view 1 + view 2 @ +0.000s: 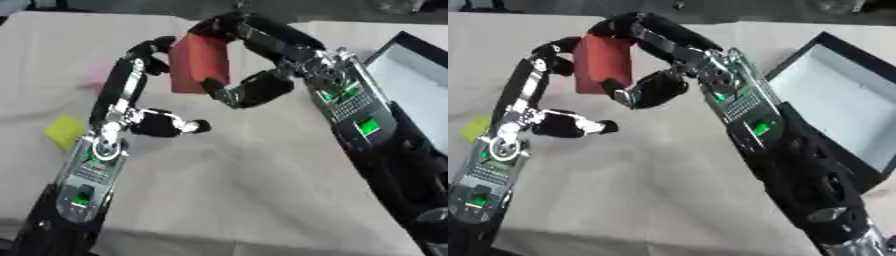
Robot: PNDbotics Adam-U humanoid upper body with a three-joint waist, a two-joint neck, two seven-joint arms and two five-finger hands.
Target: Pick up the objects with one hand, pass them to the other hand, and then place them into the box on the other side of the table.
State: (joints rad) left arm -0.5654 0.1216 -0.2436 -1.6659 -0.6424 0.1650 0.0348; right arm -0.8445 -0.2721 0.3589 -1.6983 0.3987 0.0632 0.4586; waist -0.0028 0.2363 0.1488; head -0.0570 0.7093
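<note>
One red block (pixel 199 62), a flat-sided rectangular slab with a matte surface, hangs in the upper middle of the frame above the table (pixel 262 190), caught between both hands. The right hand (pixel 262 60), glossy black with silver metal joints, curls over the block's top edge with its fingers and pinches the lower right side with its thumb. The left hand (pixel 131 82), of the same black and silver build, reaches up from the lower left; its fingertips curl against the block's upper left edge, while its thumb sticks out to the right lower down, clear of the block.

The table is covered in a pale beige cloth with soft creases. One box (pixel 842 107), black-rimmed with a smooth light grey inside, lies open at the right edge of the frame. One small yellow flat piece (pixel 64 131) rests on the cloth at the left, beside the left forearm, and a faint pink patch (pixel 98 76) shows behind the left hand.
</note>
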